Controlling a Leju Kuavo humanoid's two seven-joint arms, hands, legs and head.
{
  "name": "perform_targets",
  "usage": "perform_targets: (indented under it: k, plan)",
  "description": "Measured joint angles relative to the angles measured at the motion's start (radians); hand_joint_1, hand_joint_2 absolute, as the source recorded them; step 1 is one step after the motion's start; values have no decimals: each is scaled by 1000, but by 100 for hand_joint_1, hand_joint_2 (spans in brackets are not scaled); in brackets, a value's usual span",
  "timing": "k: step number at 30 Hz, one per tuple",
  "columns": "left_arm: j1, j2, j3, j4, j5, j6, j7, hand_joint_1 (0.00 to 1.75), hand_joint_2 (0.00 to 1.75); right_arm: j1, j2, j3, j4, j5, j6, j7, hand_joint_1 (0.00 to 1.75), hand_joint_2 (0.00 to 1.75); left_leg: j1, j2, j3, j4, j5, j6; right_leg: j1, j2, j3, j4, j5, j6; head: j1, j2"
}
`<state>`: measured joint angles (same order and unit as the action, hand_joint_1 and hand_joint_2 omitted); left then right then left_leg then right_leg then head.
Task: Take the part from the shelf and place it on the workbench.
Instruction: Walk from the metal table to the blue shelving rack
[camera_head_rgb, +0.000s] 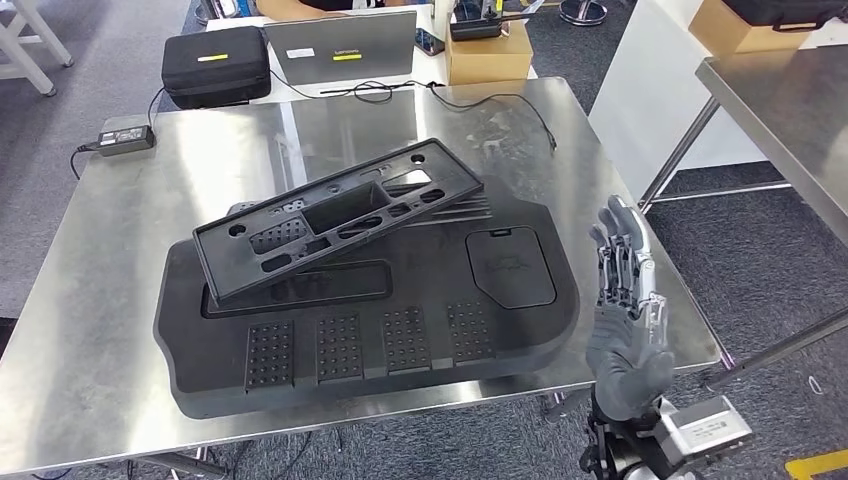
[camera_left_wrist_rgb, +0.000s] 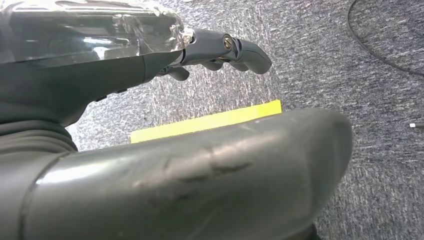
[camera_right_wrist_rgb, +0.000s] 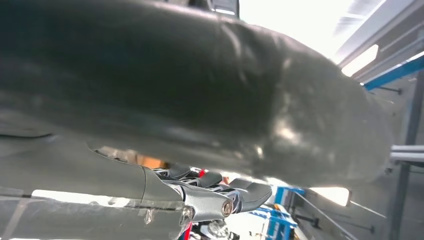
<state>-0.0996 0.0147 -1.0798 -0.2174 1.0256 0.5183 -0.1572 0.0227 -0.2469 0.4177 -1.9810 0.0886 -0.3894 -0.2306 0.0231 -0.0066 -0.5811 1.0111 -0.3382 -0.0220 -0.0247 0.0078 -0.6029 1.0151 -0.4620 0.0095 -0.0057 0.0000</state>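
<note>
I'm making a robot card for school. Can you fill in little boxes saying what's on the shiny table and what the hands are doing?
table: steel workbench
big part: wide black panel, lying flat on the workbench
smaller part: black frame, resting tilted on the panel
right hand: raised beside the panel, fingers apart, holding nothing
left hand: hanging over grey carpet, holding nothing
behind the workbench: black case, laptop, cardboard box

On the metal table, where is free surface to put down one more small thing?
Bare steel table lies left of the large black panel, and behind it, up to the power adapter and cable. The middle is crowded: the black frame lies on the panel.
</note>
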Motion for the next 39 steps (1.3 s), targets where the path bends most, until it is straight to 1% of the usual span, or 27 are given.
perform_targets:
  k: [2,5,6,7,8,10,11,12,15,16,17,18,20,21,22,23,24,26,27,28,31,32,33,36,37,38,39]
  plan:
    - [-2,0,0,0,0,-2,0,0,0,0,-2,-1,-9,-1,-1,-1,0,0,5,3,10,-28,17,8,1,-1,-16,44,-39,4,6,0]
    - [-2,2,0,0,-1,-6,0,0,0,2,-4,-3,-11,-5,-1,-2,0,0,7,7,7,-37,27,10,-1,-2,-90,229,-143,8,19,0]
    - [-2,2,0,1,-1,-7,0,0,0,2,-4,-3,-11,-7,0,-4,0,0,8,8,3,-35,29,7,-3,-2,-104,271,-157,10,22,0]
    - [-2,3,0,1,-1,-8,0,0,0,2,-4,-3,-11,-10,0,-6,0,0,9,9,-1,-32,30,5,-6,-2,-100,278,-153,13,24,0]
    - [-3,3,0,1,-2,-9,0,0,0,2,-4,-3,-12,-12,1,-8,0,0,12,9,-5,-27,31,1,-9,-3,-75,241,-131,16,26,0]
    - [-3,4,0,1,-2,-10,0,0,0,-1,-4,-3,-12,-16,3,-11,0,0,18,8,-16,-12,30,-12,-14,-2,3,108,-79,23,32,0]
    - [-4,6,0,1,-3,-10,0,0,0,-3,-4,-4,-13,-16,4,-12,0,0,18,6,-23,-2,29,-21,-15,1,29,55,-63,21,36,0]
    - [-5,8,0,2,-5,-10,0,0,0,-4,-4,-4,-14,-17,5,-13,0,0,17,5,-28,5,29,-30,-14,4,41,28,-58,17,37,0]
    - [-4,10,0,2,-9,-10,0,0,0,-5,-5,-6,-17,-19,6,-15,0,0,18,2,-33,7,37,-54,-9,7,31,28,-49,-10,24,0]
    - [-4,11,0,2,-9,-10,0,0,0,-6,-5,-7,-18,-19,6,-15,0,0,20,2,-37,15,26,-59,-8,5,25,28,-43,-20,17,0]
    - [-3,11,0,2,-10,-10,0,0,0,-6,-5,-7,-19,-19,7,-15,0,0,21,2,-48,42,0,-62,-8,3,18,27,-36,-29,11,0]
    - [-3,11,0,2,-10,-10,0,0,0,-7,-5,-7,-21,-20,7,-15,0,0,20,3,-66,89,-41,-62,-7,1,10,26,-29,-37,2,0]
    - [-4,11,0,2,-10,-10,0,0,0,-9,-5,-7,-23,-20,8,-15,0,0,15,4,-111,224,-133,-58,-1,-2,-9,27,-15,-46,-16,0]
    - [-4,11,0,2,-10,-10,0,0,0,-9,-5,-7,-23,-20,9,-15,0,0,11,4,-123,279,-163,-54,3,-4,-19,27,-7,-49,-23,0]
    - [-4,12,0,2,-9,-10,0,0,0,-9,-5,-7,-23,-20,9,-15,0,0,7,4,-117,303,-176,-49,8,-5,-30,27,1,-51,-29,0]
    - [-4,13,0,2,-8,-10,0,0,0,-9,-5,-7,-24,-20,9,-15,0,0,1,4,-92,288,-173,-41,14,-5,-41,28,10,-53,-34,0]
    - [-5,13,0,2,-7,-10,0,0,0,-9,-5,-7,-24,-20,9,-15,0,0,-6,3,-46,232,-156,-30,18,-5,-50,28,18,-53,-37,0]
    - [-8,16,0,2,-4,-10,0,0,0,-10,-4,-7,-27,-20,11,-15,0,0,-21,4,59,79,-121,-5,24,-6,-62,27,34,-51,-38,0]
    - [-10,17,0,2,-2,-10,0,0,0,-11,-4,-7,-28,-21,12,-16,0,0,-27,4,89,26,-108,2,24,-7,-64,27,41,-47,-37,0]
    - [-12,19,0,2,0,-10,0,0,0,-13,-4,-7,-29,-21,15,-17,0,0,-31,5,101,-2,-101,7,23,-8,-65,26,47,-42,-34,0]
    - [-14,19,1,2,6,-11,0,0,0,-16,-5,-7,-29,-25,24,-20,0,0,-36,6,87,-15,-72,19,16,-11,-66,18,64,-22,-36,0]
    - [-14,19,1,3,8,-11,0,0,0,-16,-5,-7,-29,-26,26,-22,0,0,-35,7,80,-21,-57,25,16,-10,-72,25,51,-16,-37,0]
    - [-13,20,1,3,9,-10,1,0,0,-17,-5,-7,-29,-27,28,-23,0,0,-32,9,69,-27,-42,30,16,-10,-83,45,21,-12,-34,0]
    - [-13,20,1,3,8,-10,1,0,0,-20,-5,-7,-29,-29,29,-24,0,0,-30,11,25,-29,-4,35,12,-10,-124,216,-128,-2,-15,0]
    - [-12,20,1,3,8,-11,1,0,0,-20,-5,-7,-29,-30,30,-25,0,0,-30,12,10,-27,6,35,11,-10,-127,270,-150,1,-10,0]
    - [-12,20,1,3,8,-11,1,0,0,-20,-5,-7,-29,-31,30,-25,0,0,-30,13,-4,-24,16,33,11,-10,-114,294,-146,2,-6,0]
    - [-12,20,1,3,8,-11,1,0,0,-21,-5,-7,-29,-31,30,-25,0,0,-30,14,-18,-19,25,32,11,-10,-84,278,-125,2,-4,0]
